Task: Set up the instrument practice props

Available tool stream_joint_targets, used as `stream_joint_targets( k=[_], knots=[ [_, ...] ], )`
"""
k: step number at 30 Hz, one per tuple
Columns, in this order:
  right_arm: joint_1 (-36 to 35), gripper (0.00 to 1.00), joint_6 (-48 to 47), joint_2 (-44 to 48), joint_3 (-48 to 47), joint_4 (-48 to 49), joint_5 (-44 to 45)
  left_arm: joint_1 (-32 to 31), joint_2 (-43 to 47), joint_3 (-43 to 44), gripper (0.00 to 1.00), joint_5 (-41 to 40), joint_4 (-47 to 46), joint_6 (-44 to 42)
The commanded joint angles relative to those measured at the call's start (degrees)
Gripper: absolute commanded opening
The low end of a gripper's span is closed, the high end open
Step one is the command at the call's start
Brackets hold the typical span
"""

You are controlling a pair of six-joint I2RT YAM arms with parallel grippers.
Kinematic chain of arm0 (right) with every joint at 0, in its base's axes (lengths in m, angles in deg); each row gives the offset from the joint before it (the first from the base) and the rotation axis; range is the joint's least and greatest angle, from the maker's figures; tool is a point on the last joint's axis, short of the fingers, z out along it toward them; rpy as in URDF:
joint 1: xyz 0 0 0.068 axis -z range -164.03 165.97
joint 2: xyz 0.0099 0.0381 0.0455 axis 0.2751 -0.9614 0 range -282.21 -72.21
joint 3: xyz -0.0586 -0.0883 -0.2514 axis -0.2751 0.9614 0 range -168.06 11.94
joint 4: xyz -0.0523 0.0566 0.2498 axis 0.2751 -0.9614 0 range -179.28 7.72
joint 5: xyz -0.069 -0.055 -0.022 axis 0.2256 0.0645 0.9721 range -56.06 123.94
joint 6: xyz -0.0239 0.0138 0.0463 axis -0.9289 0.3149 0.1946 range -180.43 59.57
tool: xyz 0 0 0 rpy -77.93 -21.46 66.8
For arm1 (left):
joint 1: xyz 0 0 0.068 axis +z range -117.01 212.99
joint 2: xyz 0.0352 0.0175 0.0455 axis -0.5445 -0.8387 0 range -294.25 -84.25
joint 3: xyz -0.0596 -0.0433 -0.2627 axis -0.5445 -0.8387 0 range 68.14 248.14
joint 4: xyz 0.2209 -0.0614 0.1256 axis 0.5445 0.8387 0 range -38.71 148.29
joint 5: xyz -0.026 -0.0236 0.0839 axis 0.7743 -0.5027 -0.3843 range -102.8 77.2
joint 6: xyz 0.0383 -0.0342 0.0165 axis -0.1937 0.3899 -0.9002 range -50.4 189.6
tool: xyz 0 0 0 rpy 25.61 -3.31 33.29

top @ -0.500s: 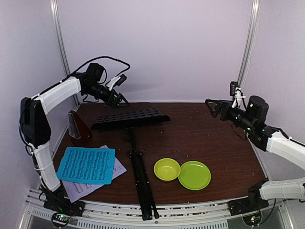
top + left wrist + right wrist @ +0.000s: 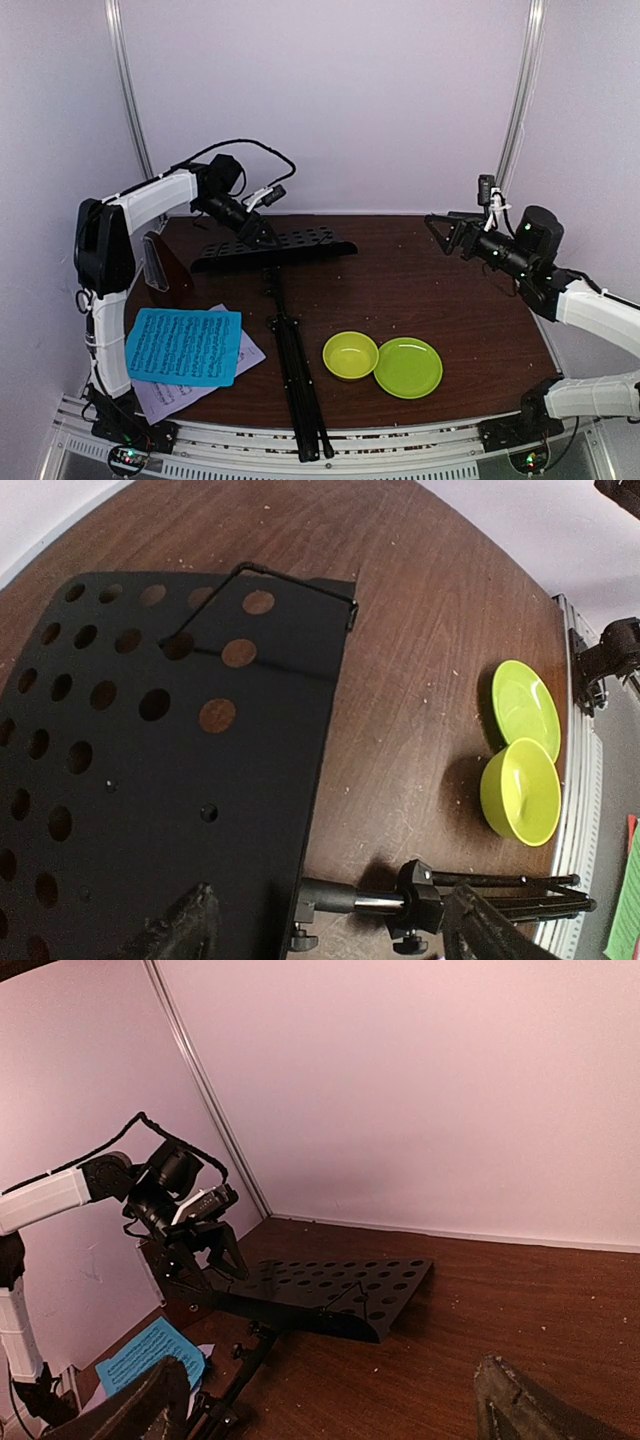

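Even, soft lilac-tinted light with faint shadows; wrist views curve at the edges, foreground blurred.

The black music stand (image 2: 290, 340) lies flat across my table (image 2: 450, 300), folded tripod legs pointing at the near edge, and its perforated desk (image 2: 275, 247) at the far end seems propped a little off the wood. On my left the blue sheet (image 2: 185, 346) lies printed side up, overlapping the pale lilac-white sheet (image 2: 165, 398). Behind them the small brown metronome (image 2: 168, 268) stands upright under its clear cover
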Motion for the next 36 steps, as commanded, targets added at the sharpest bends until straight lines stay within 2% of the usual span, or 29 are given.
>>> stream_joint_targets(
  k=[1,10,17,27,31,36],
  knots=[
    [0.19,1.0,3.24,-1.73,0.52,5.3,-5.02,-0.73,-2.02,2.05,0.76,0.63,2.65,-2.51],
    [0.19,1.0,7.9,-4.3,2.12,11.81,-7.49,-3.29,-3.69,2.31,0.64,-4.06,6.09,-4.75],
    [0.19,1.0,10.94,-6.36,2.43,14.54,-9.43,-3.55,-4.8,2.64,0.45,-3.6,6.64,-5.66],
    [0.19,1.0,18.44,-11.67,2.71,20.17,-10.81,-3.57,-5.24,3.0,0.31,-5.8,7.67,-6.41],
    [0.19,1.0,22.71,-13.54,4.02,26.0,-10.93,-3.57,-4.58,3.4,0.19,-5.86,8.12,-7.05],
    [0.21,1.0,24.29,-14.19,4.97,28.34,-9.87,-3.59,-1.29,3.41,0.03,-6.19,8.06,-8.69]
  ],
)
